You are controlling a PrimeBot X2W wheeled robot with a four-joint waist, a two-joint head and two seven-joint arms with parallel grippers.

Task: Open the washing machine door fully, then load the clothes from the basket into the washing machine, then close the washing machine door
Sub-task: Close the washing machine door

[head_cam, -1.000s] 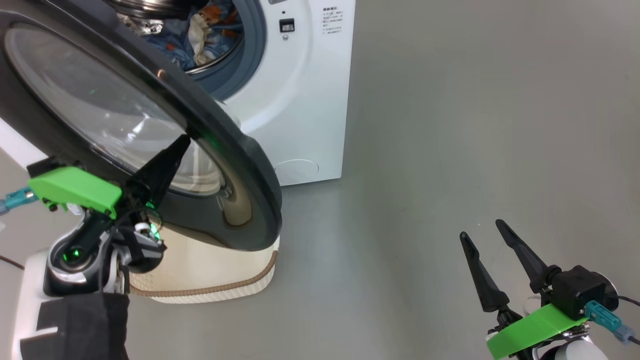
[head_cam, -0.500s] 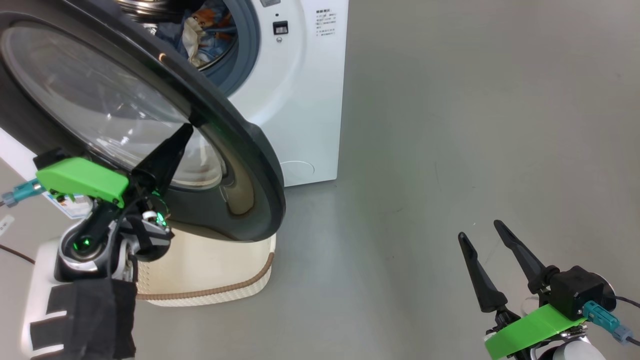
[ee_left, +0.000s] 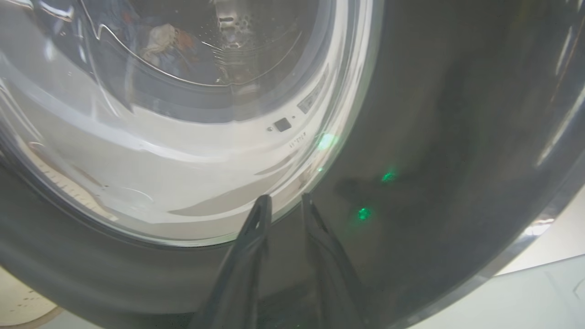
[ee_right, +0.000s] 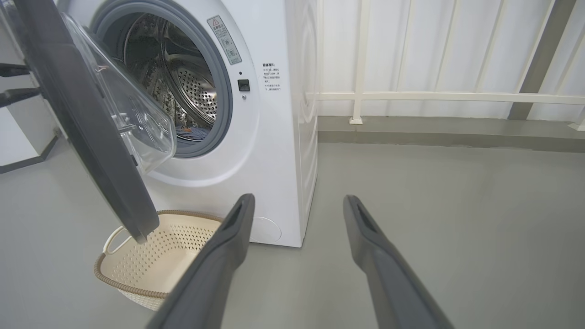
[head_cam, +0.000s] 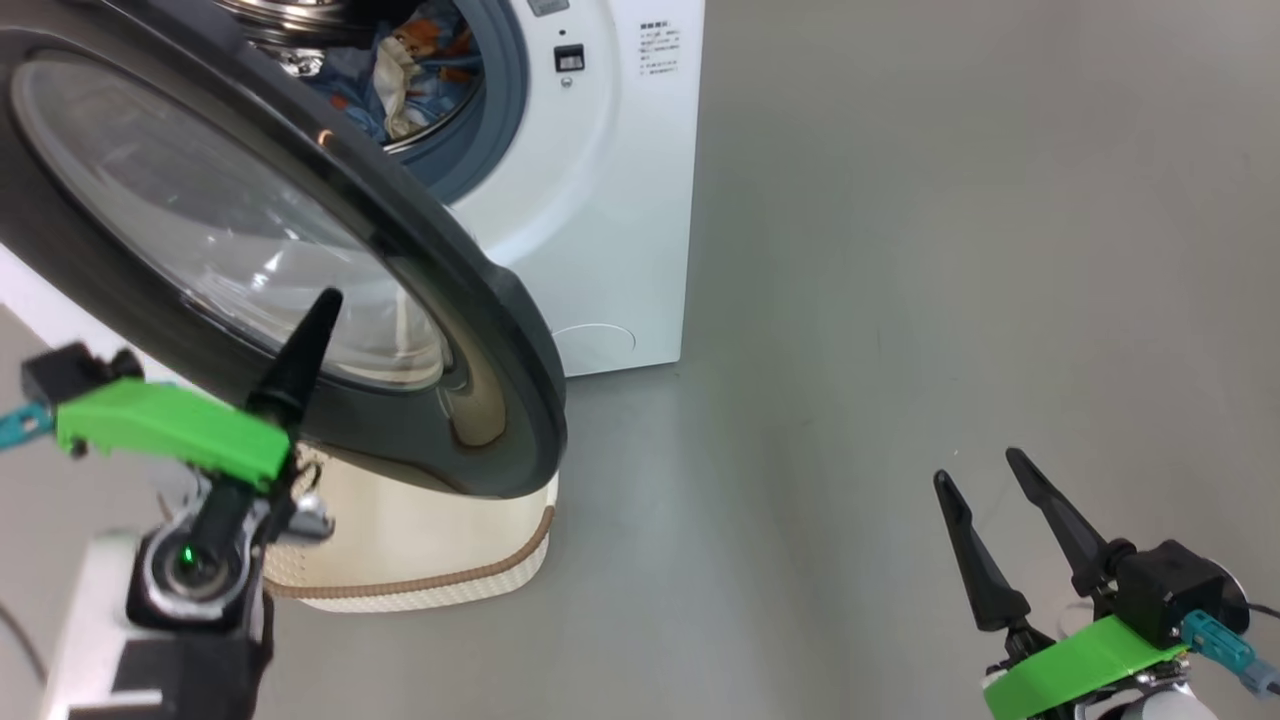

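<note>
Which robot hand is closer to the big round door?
Left. The left gripper points at the door from close by, at its dark rim. The right gripper hangs far off to the door's right, over the floor.

Left gripper: at lower left of head view, fingers pointing up, leaning slightly right, parted by a narrow gap, nothing between them. Right gripper: at lower right, fingers spread wide, empty, tilted up-left.

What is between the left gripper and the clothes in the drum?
The washing machine door: in the left wrist view the left gripper points at its glass, and the clothes show through it.
</note>
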